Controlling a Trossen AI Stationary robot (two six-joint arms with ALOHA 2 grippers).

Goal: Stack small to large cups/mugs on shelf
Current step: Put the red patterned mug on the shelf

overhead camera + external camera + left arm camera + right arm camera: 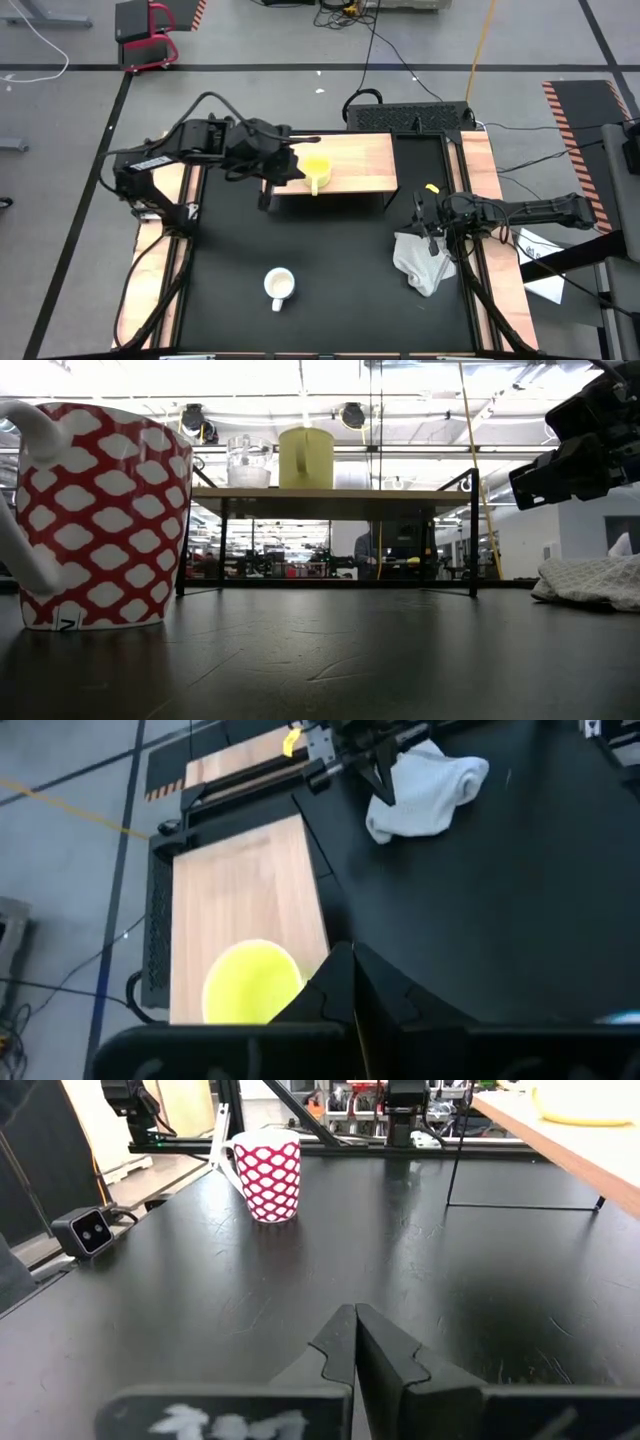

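Observation:
The yellow handled mug (316,170) stands upright on the light wooden shelf (355,152), left of its middle. The low view shows it (306,458) with the small clear glass cup (249,463) beside it on the shelf top (330,493). In the high view my left arm hides the glass. The white mug with a red pattern (279,286) stands on the black table near its front edge. My left gripper (350,982) is shut over the shelf's left part, next to the yellow mug (254,984). My right gripper (355,1332) is shut low over the table's right side.
A crumpled white cloth (424,262) lies on the table at the right, just in front of my right gripper (431,216). Wooden boards (486,190) run along both table sides. The shelf's thin dark legs (473,530) stand on the table. A small camera block (92,1231) sits at the front edge.

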